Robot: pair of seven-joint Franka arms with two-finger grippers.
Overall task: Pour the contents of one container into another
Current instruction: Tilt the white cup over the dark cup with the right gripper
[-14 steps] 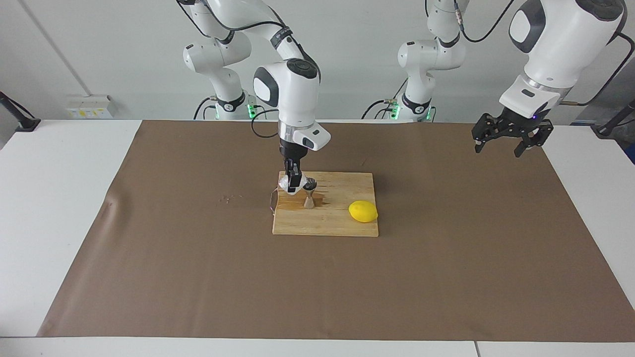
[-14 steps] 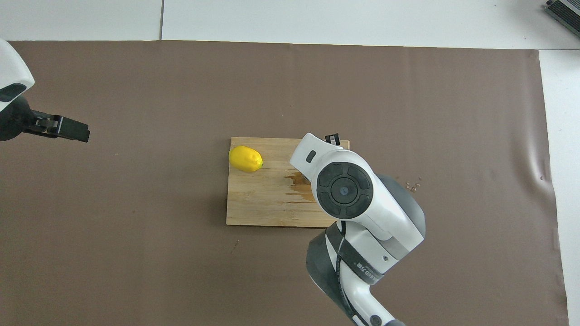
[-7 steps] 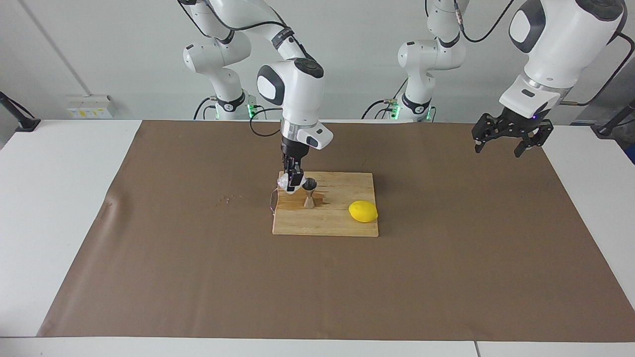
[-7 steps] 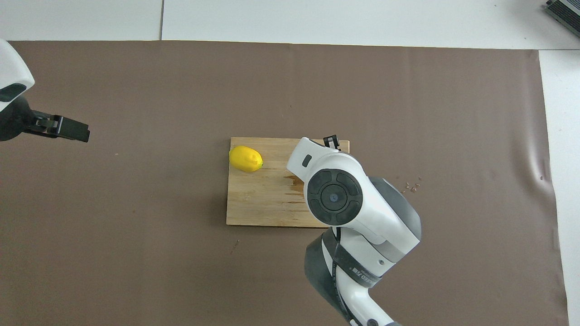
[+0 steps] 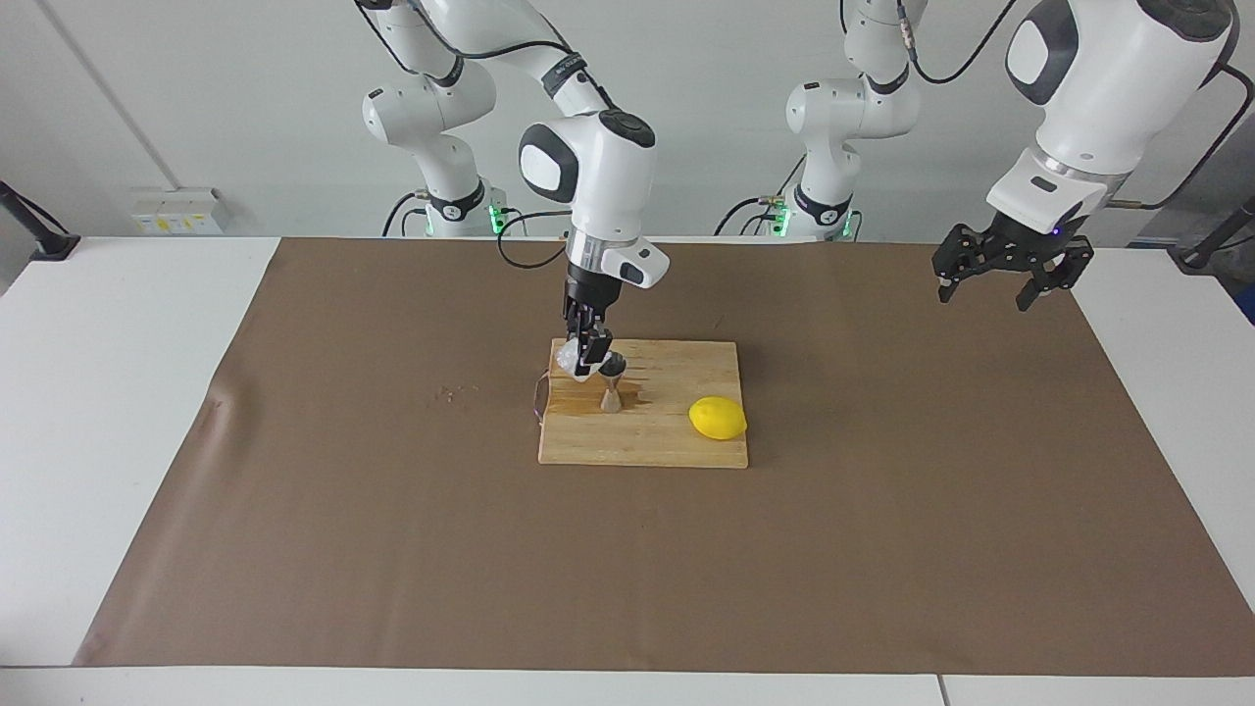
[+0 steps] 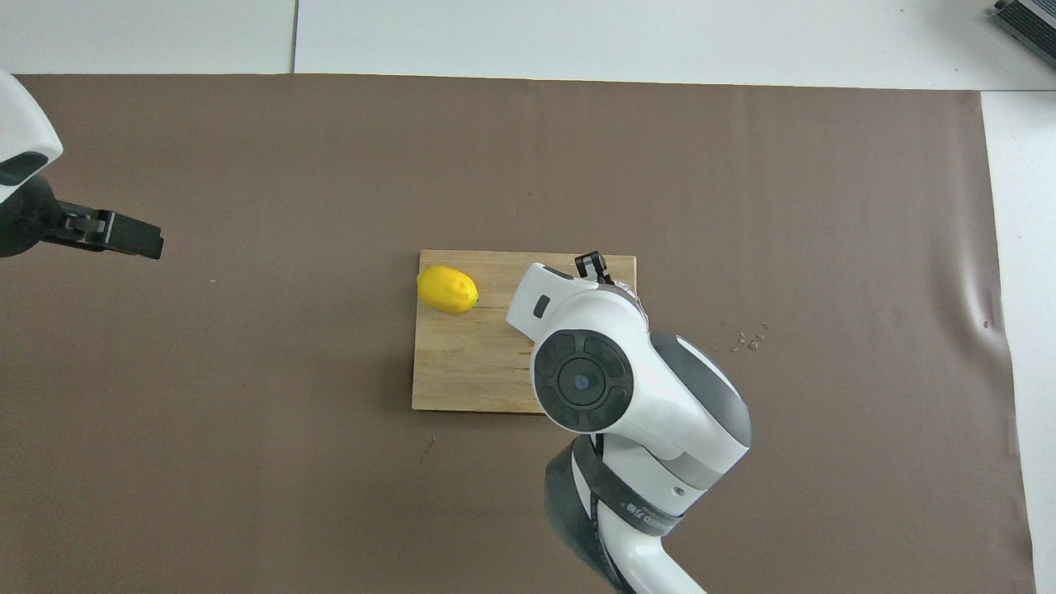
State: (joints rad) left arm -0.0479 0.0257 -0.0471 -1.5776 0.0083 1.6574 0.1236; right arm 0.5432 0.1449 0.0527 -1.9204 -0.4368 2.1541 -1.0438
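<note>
A clear cup (image 5: 569, 359), tipped over the steel jigger (image 5: 612, 384) on a wooden board (image 5: 677, 436), is clamped in the right end effector (image 5: 586, 361); the pour looks under way, with a wet stain on the board beside the jigger. The next move would call for a steady tilt centred on the jigger's mouth. A lemon (image 5: 718, 418) lies on the board toward the left arm's end. The left end effector (image 5: 1010, 270) waits, fingers apart, over the mat (image 5: 392, 549) on the counter. No writing can be read.
</note>
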